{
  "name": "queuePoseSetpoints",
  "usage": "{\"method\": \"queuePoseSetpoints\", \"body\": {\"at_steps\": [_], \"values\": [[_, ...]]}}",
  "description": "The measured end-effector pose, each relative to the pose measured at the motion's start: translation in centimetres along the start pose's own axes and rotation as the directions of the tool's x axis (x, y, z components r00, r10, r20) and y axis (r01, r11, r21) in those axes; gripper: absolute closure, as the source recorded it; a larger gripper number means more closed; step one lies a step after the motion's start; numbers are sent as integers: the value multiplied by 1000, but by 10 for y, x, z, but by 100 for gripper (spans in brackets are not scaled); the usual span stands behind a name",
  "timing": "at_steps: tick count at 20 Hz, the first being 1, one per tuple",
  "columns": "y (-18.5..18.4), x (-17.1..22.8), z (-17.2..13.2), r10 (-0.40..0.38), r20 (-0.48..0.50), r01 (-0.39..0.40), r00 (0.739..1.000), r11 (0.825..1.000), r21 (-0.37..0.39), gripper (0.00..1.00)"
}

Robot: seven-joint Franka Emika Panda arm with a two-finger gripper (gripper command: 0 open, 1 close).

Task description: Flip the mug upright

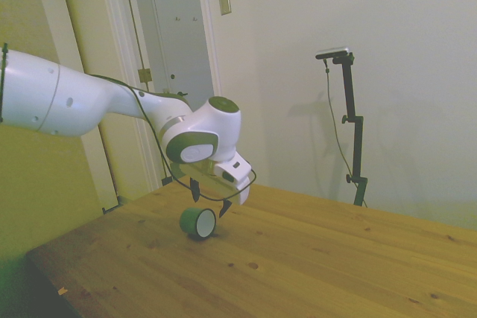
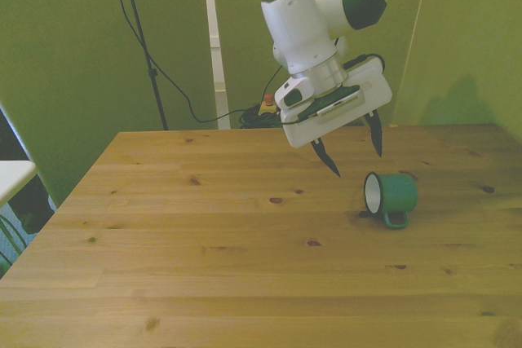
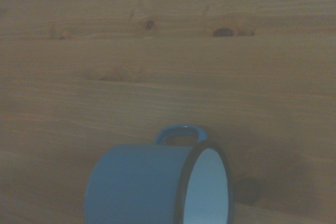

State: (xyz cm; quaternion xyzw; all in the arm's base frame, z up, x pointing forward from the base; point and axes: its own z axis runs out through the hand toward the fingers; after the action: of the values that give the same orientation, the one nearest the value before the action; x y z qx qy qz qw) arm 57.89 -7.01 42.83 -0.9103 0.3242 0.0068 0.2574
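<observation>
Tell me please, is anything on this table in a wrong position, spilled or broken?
Only the mug is out of place: it lies on its side on the table, its white opening facing the front view's left and its handle resting on the wood. No spill or damage shows. The open gripper hangs tilted just above it, not touching.

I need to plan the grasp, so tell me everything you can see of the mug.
The mug is small and teal-green with a white inside and a dark rim, enamel by the look of it. It lies on its side on the wooden table, its mouth toward the front view's left and its small loop handle toward the camera, low by the tabletop. Only the table touches it. The gripper hangs above and just beside it, tilted, jaws open, clear of the mug.
</observation>
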Motion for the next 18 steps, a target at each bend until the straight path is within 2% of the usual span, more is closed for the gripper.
{"method": "queuePoseSetpoints", "body": {"at_steps": [5,8,13,18], "values": [[14,21,16,-60,137,40,989,989,144,0],[19,30,32,-70,224,25,972,980,200,0],[27,53,65,-70,371,-25,926,970,243,0],[14,52,79,-99,425,-21,900,963,268,0]]}}
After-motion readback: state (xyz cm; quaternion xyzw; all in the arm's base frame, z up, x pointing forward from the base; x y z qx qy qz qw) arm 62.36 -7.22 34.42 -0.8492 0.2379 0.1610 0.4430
